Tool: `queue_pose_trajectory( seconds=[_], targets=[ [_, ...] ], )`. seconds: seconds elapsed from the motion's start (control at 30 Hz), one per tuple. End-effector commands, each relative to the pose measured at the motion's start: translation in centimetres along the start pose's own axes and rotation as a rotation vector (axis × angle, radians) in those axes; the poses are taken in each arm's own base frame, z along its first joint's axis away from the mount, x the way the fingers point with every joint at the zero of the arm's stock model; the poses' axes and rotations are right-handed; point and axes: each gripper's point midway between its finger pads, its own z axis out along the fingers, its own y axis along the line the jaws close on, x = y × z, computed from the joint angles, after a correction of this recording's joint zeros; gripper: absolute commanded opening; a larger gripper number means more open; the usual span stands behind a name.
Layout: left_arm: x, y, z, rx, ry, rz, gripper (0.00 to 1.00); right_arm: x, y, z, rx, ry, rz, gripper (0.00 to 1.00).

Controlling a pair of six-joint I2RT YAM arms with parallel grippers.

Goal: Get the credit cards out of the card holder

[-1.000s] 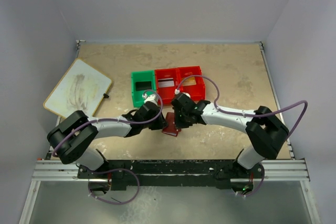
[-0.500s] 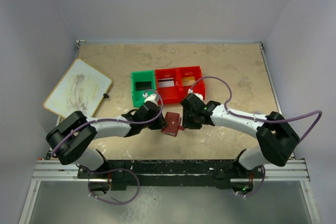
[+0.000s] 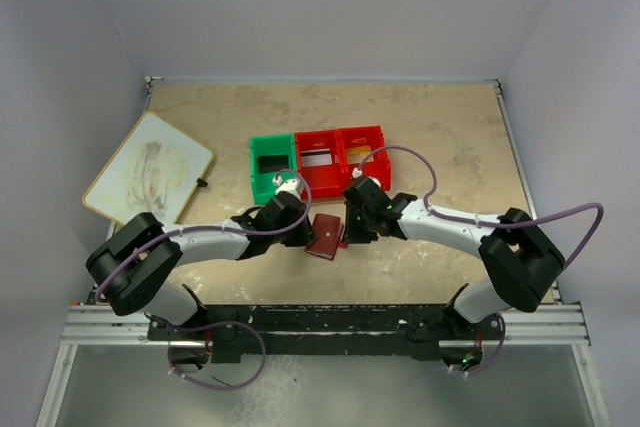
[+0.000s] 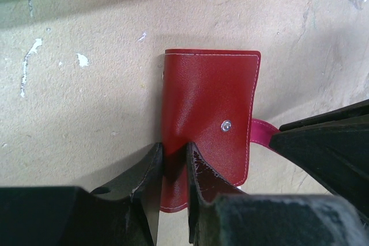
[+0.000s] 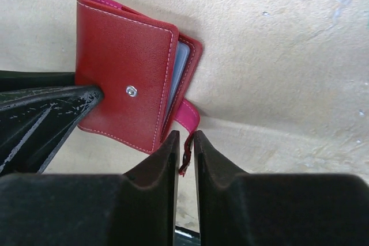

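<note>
Closed and flat, the maroon card holder (image 4: 210,113) lies on the speckled beige tabletop (image 4: 86,113), just in front of the green-and-red bin tray (image 3: 254,167). The left gripper (image 4: 173,180) is clamped on the holder's left edge. The right gripper (image 5: 184,145) pinches the pink tab (image 5: 187,116) between nearly closed fingers.

To open it well, the left gripper should probably pin the back cover down while the right peels the tab up and away, popping the metal snap stud (image 5: 132,90). The cover is thin, white-stitched and leather-grained, and looks floppy. Pale blue plastic sleeves (image 5: 176,67) peek from its open side. Whether credit cards sit inside is hidden.
</note>
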Motion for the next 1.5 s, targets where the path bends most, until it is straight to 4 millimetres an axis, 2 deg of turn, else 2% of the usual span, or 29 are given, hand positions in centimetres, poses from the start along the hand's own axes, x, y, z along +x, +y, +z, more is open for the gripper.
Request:
queue_pose_trajectory(
  seconds=[0.0, 0.1, 0.2, 0.33, 0.53, 0.67, 0.83, 0.93, 1.07, 1.17, 1.3, 1.47],
  targets=[
    [0.9, 3.2, -0.6, -0.122, 0.032, 0.065, 0.04, 0.2, 0.9, 0.6, -0.053, 0.007, 0.015, 0.17],
    [0.5, 2.8, -0.8, -0.114, 0.024, 0.063, 0.06, 0.5, 0.5, 0.7, -0.037, 0.016, 0.026, 0.17],
    [0.2, 2.5, -0.9, -0.109, 0.020, 0.066, 0.07, 0.5, 0.4, 0.4, -0.045, 0.001, 0.040, 0.06],
    [-0.7, 1.9, -1.3, -0.100, -0.010, 0.064, 0.10, 0.0, 0.4, -0.2, -0.044, -0.022, 0.037, 0.00],
    [-2.5, 1.5, -3.0, -0.089, -0.090, 0.053, 0.23, -2.2, 2.0, -2.0, -0.114, -0.105, -0.012, 0.00],
    [-3.8, 1.1, -4.2, -0.077, -0.152, 0.036, 0.29, -2.4, 2.4, -2.7, -0.128, -0.104, -0.060, 0.00],
    [-5.6, 0.6, -5.8, -0.050, -0.253, -0.005, 0.42, -3.4, 4.4, -4.4, -0.223, -0.137, -0.106, 0.00],
    [-6.6, 0.6, -6.8, -0.047, -0.309, -0.030, 0.58, -4.4, 6.4, -6.1, -0.317, -0.179, -0.133, 0.00],
    [-8.0, 1.1, -8.5, -0.047, -0.406, -0.093, 0.62, -5.5, 7.8, -7.1, -0.370, -0.215, -0.114, 0.00],
    [-8.9, 1.6, -10.0, -0.056, -0.472, -0.126, 0.62, -5.6, 9.2, -7.2, -0.425, -0.196, -0.151, 0.00],
    [-9.9, 2.6, -11.7, -0.082, -0.549, -0.167, 0.63, -5.6, 9.9, -6.1, -0.436, -0.177, -0.169, 0.00],
    [-9.3, 3.1, -11.5, -0.077, -0.552, -0.133, 0.64, -5.4, 10.1, -4.4, -0.423, -0.147, -0.184, 0.00]
  ],
)
